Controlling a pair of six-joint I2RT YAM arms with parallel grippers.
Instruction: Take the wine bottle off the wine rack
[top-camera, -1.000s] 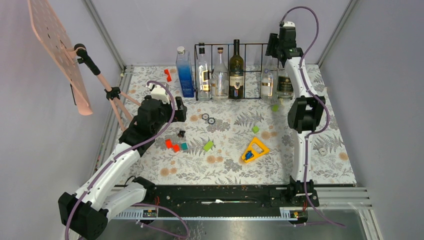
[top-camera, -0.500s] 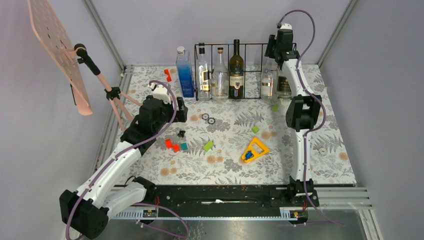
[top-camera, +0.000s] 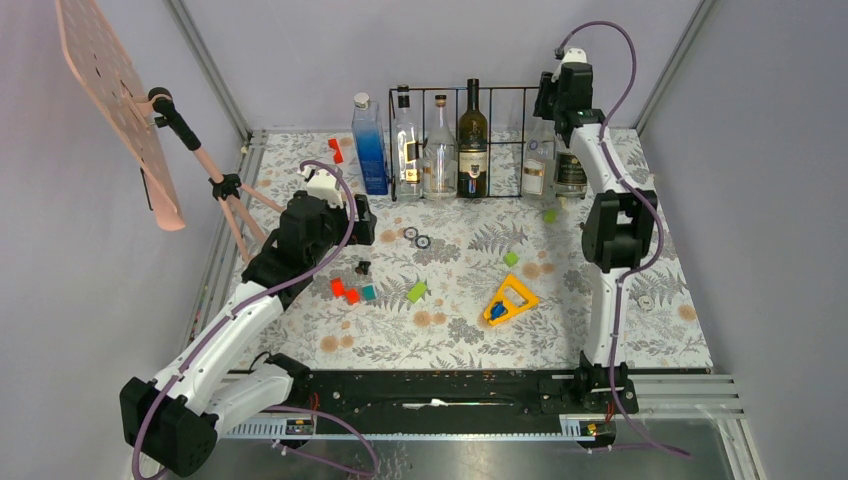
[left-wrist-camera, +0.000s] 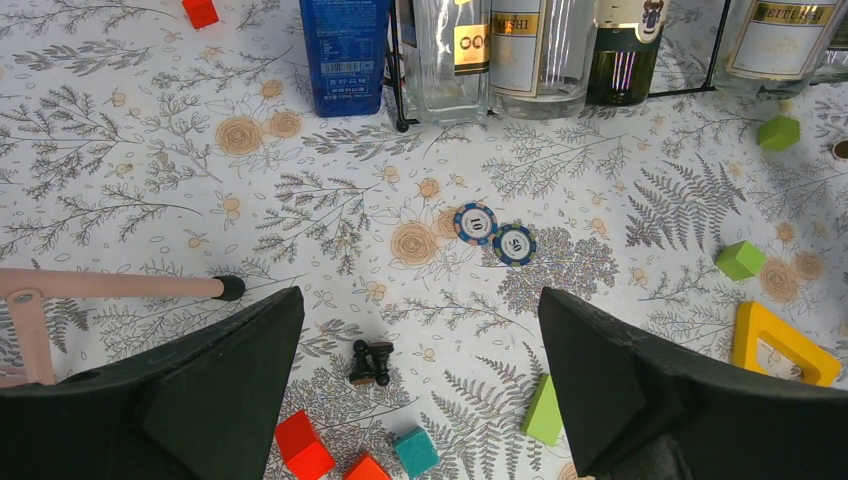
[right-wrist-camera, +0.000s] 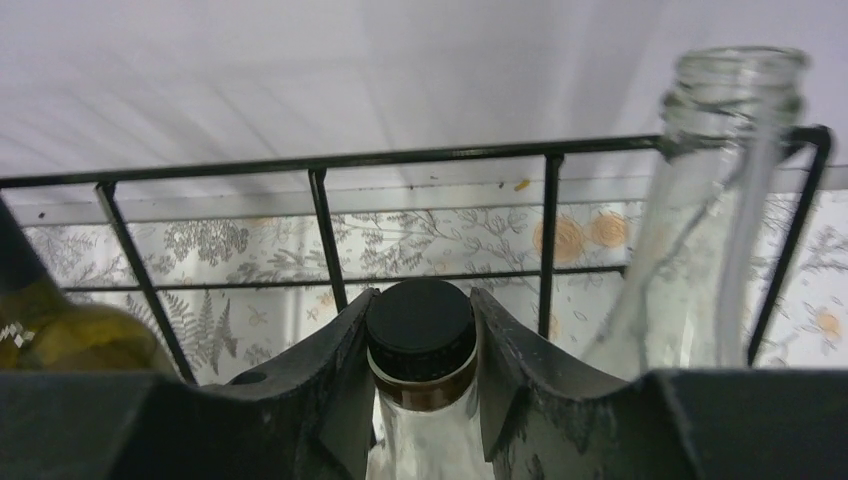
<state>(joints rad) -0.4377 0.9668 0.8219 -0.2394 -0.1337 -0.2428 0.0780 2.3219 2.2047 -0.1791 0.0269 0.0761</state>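
Grasp step. The right gripper (right-wrist-camera: 421, 303) sat at the upper right of the top view, jaws narrow, fingers (right-wrist-camera: 335, 370) pressed on both sides of the black cap of the wine bottle (right-wrist-camera: 420, 400). The bottle stood upright in the wine rack (right-wrist-camera: 250, 166). The left gripper (left-wrist-camera: 418, 305) hung wide and held nothing. We judged the next move to be a pull to the right that tilts the bottle, minding the open-necked bottle (right-wrist-camera: 720, 200) at frame right.
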